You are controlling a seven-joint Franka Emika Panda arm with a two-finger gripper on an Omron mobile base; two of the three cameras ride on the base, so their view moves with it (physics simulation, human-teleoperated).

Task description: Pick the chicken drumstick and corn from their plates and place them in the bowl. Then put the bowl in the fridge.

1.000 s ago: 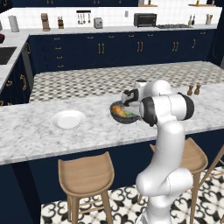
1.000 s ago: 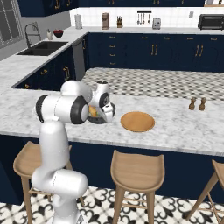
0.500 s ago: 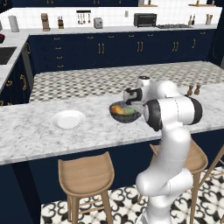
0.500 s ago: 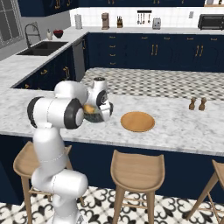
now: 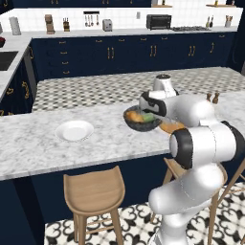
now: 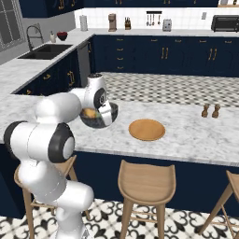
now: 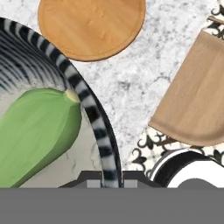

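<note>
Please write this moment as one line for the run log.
stage: carrying | gripper: shut on bowl rim | bowl: lifted above counter, holds corn and chicken drumstick | plates: white, wooden, both empty

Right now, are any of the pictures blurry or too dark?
Hand view: the corn and bowl rim loom huge and soft-edged, cut off by the frame. Left base view: evenly lit, white plate sharp. Right base view: even light, wooden plate clear.

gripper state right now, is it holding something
gripper: shut on the rim of the bowl, which it holds above the counter with the corn inside.
</note>
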